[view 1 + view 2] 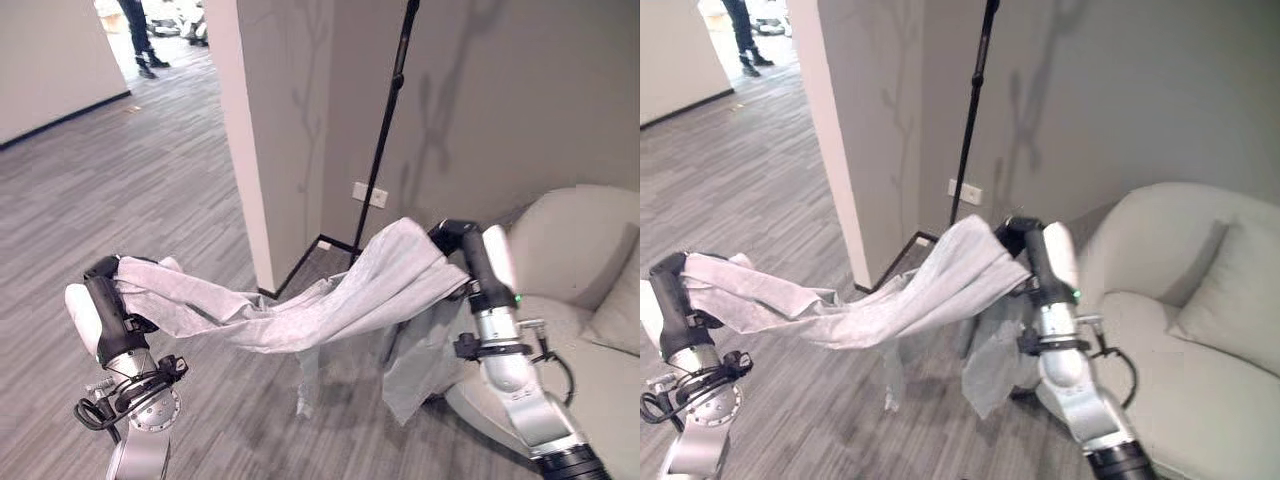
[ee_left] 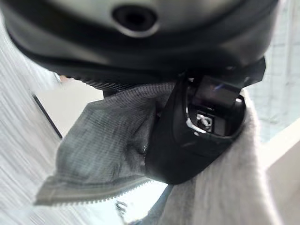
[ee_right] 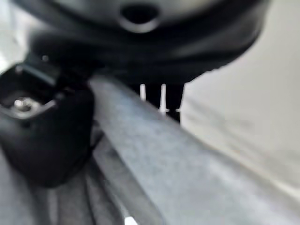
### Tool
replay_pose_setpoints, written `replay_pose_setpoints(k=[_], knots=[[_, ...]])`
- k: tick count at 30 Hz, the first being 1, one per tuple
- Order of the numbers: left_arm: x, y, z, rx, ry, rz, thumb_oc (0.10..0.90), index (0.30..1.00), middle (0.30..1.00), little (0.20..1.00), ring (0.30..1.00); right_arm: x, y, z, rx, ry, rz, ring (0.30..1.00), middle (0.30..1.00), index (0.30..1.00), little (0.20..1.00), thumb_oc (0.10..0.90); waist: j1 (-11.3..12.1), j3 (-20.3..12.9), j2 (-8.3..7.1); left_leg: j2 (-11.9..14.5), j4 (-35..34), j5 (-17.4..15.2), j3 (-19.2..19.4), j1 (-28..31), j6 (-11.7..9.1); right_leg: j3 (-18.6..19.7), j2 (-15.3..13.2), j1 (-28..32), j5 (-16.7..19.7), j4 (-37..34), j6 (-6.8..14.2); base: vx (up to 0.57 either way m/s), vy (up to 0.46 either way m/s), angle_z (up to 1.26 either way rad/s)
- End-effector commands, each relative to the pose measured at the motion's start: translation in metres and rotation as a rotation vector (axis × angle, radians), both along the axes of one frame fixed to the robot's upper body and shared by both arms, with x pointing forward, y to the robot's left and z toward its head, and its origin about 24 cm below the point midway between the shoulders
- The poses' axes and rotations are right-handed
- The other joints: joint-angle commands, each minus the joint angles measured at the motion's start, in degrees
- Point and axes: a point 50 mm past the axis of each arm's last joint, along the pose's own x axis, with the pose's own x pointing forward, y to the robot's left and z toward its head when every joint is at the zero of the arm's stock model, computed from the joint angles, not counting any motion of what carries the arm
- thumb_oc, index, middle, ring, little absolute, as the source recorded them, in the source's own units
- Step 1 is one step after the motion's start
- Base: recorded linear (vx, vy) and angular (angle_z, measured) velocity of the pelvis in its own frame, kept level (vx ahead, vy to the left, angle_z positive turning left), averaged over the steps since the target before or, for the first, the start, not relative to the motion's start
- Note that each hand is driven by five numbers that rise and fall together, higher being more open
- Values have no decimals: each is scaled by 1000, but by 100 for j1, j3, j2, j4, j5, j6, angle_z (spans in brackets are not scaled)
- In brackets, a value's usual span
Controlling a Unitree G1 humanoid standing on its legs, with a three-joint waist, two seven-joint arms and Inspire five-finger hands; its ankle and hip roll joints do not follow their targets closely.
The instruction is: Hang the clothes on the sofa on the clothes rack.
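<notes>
Standing beside the pale sofa (image 1: pixel 1180 330), at its outer edge, with the grey wall (image 1: pixel 480 100) and the thin black pole of the clothes rack (image 1: pixel 385 130) just ahead. Holding the grey garment (image 1: pixel 330 300) stretched in the air between both hands, well clear of the sofa seat, the middle sagging and loose parts hanging down toward the wood-pattern floor (image 1: pixel 150 190). Gripping one end with the left hand (image 1: pixel 105 295), fingers (image 2: pixel 187 140) curled round a bunched fold. Carrying the other end over the right hand (image 1: pixel 455 240), thumb (image 3: pixel 47 136) pressing cloth, so probably closed on it too. Judging the carry as the step in hand: better keeping both grips firm, lifting the sagging middle higher, approaching the pole slowly, avoiding catching the hanging parts. Not seeing any hook or arm of the rack.
</notes>
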Motion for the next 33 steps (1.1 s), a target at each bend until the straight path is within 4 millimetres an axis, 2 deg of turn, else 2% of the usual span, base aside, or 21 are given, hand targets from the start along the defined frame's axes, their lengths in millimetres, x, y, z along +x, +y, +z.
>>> replay_pose_setpoints(k=[1,4,8,11,12,13,14,15,16,17,18,19,20,21,23,25,26,28,30,32,33], knots=[[18,15,66,144,-273,18,400,300,300,300,300,19,7,42,198,-169,37,300,300,300,300,400,134,-1,-245,201,-109,333,-779,-388,-247,515,-91,286,-820,34,281,48,-2,17],[22,24,63,148,-231,54,400,300,300,300,300,15,13,30,423,-65,123,300,300,300,300,400,84,-40,-218,251,-173,418,-790,-425,-334,439,-52,310,-845,34,268,65,14,23],[20,29,66,178,-223,65,400,300,300,300,300,7,1,41,435,-106,140,300,300,300,300,400,20,-87,-218,273,-185,364,-803,-400,-370,427,-27,335,-880,34,267,56,16,10],[16,37,71,213,-231,86,400,300,300,300,300,5,-13,69,355,-266,73,300,300,300,300,400,-48,-87,-226,328,33,242,-744,-376,-346,505,-2,398,-943,34,239,40,10,1],[16,40,78,243,-252,84,400,300,300,300,300,2,-21,92,258,-391,20,300,300,300,300,400,-24,64,-277,353,842,348,-830,-733,-394,594,-1,489,-990,43,140,-65,-32,-1],[19,39,84,262,-274,77,400,300,300,300,300,2,-22,104,213,-460,-5,300,300,300,300,400,22,194,-307,288,1443,459,-1003,-1038,-479,629,6,504,-972,51,84,-95,-15,6],[23,39,91,283,-300,76,400,300,300,300,300,3,-25,120,138,-552,-51,300,300,300,300,400,45,299,-317,195,1874,324,-1207,-1275,-491,648,26,522,-988,47,69,0,0,0],[24,39,94,296,-308,77,400,300,300,300,300,2,-28,130,77,-602,-86,300,300,300,300,400,58,299,-336,62,1829,24,-1323,-1297,-433,693,26,556,-1023,42,86,15,53,-15],[24,39,95,295,-311,77,400,300,300,300,300,2,-28,131,76,-605,-88,300,300,300,300,400,52,310,-342,39,1834,55,-1328,-1323,-413,681,7,540,-998,39,97,140,158,-36],[27,36,100,317,-334,67,400,300,300,300,300,-3,-38,146,-23,-690,-172,300,300,300,300,400,-24,267,-357,38,1371,-154,-1220,-1396,-280,682,-32,616,-1038,34,191,226,296,-11],[32,28,103,337,-337,32,400,300,300,300,300,2,-43,156,-117,-726,-236,300,300,300,300,400,-6,156,-330,73,714,-30,-928,-1286,-138,712,-49,671,-1068,53,298,308,397,-1],[32,26,103,341,-339,22,400,300,300,300,300,0,-48,161,-149,-745,-274,300,300,300,300,400,-31,105,-275,45,476,-5,-880,-1123,-67,794,-64,675,-1137,131,334,319,461,-28],[38,22,105,345,-341,-11,400,300,300,300,300,-1,-52,162,-192,-752,-316,300,300,300,300,400,-135,-7,-288,-92,435,-51,-878,-994,-4,882,-192,662,-1145,387,377,289,480,-62],[49,8,111,368,-347,-92,400,300,300,300,300,-1,-55,167,-276,-770,-376,300,300,300,300,400,-150,-50,-405,-244,538,-213,-759,-907,148,988,-400,531,-1257,936,470,283,518,-49],[56,0,113,378,-345,-138,400,300,300,300,300,0,-56,174,-308,-790,-406,300,300,300,300,400,-177,-82,-435,-338,579,-369,-649,-786,293,1064,-507,313,-1247,1433,587,154,325,-5],[62,-11,112,367,-334,-192,400,300,300,300,300,2,-54,179,-355,-796,-422,300,300,300,300,400,-274,-81,-433,-491,582,-518,-572,-555,502,1202,-614,24,-926,2214,690,107,240,-11],[62,-11,112,367,-334,-193,400,300,300,300,300,2,-54,179,-356,-797,-423,300,300,300,300,400,-262,-72,-434,-501,575,-518,-561,-548,517,1224,-627,-5,-934,2265,703,98,261,-15],[68,-18,110,341,-328,-219,400,300,300,300,300,2,-51,184,-399,-820,-441,300,300,300,300,400,-365,-16,-316,-622,418,-602,-464,-202,725,1256,-694,-366,-466,3291,706,111,303,-27],[71,-20,112,325,-339,-219,400,300,300,300,300,2,-50,186,-415,-835,-454,300,300,300,300,400,-395,45,-207,-647,277,-647,-351,60,817,1092,-748,-661,-379,3946,719,111,217,-20],[70,-19,114,314,-347,-210,400,300,300,300,300,0,-49,188,-436,-843,-461,300,300,300,300,400,-422,51,-224,-737,123,-701,-293,299,851,929,-828,-831,-365,4014,679,198,84,-28],[69,-18,116,312,-354,-208,400,300,300,300,300,-2,-49,193,-450,-862,-476,300,300,300,300,400,-420,30,-248,-753,71,-757,-269,387,811,779,-864,-806,-473,3451,649,217,-50,-20]])
